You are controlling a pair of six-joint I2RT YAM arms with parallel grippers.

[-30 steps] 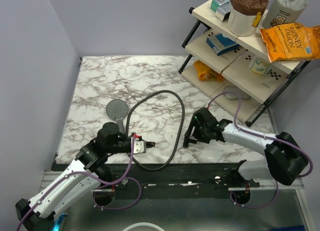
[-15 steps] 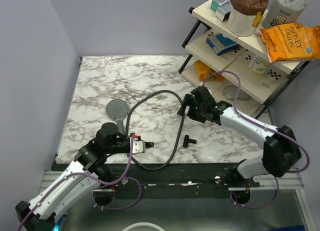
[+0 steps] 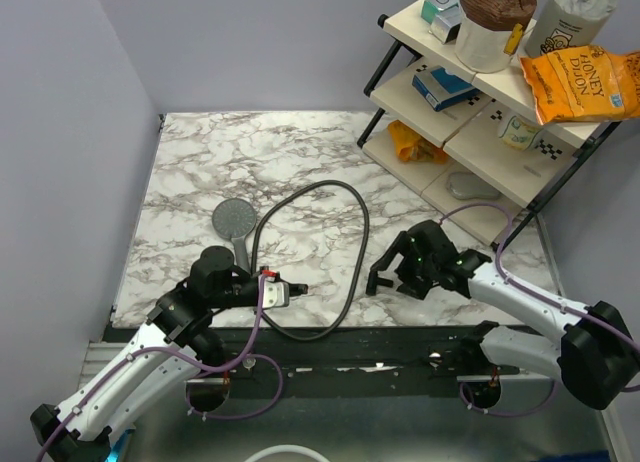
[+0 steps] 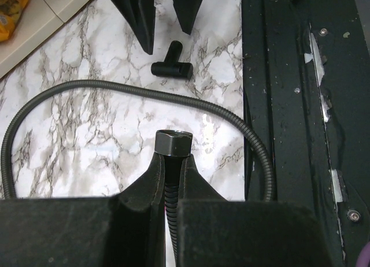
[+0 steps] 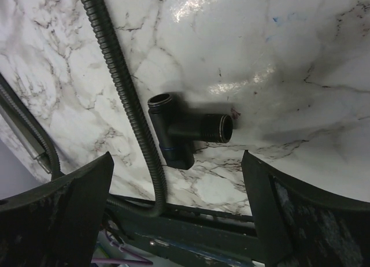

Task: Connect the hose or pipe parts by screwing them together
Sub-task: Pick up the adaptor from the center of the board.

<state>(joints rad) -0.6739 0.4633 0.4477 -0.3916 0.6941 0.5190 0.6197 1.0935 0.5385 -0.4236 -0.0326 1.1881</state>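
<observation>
The right gripper has been swung back down over the little black T-fitting by the tabletop's near edge, fingers spread wide with nothing grabbed, while the hose is kept pinched just behind its nut by the left gripper, so nothing's been screwed together yet.

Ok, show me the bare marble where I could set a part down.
Widest: the far strip of table between back wall and shower head. Bare too: inside the hose loop. Crowded: near edge, where left end effector, right end effector, hose nut and tee fitting cluster.
</observation>
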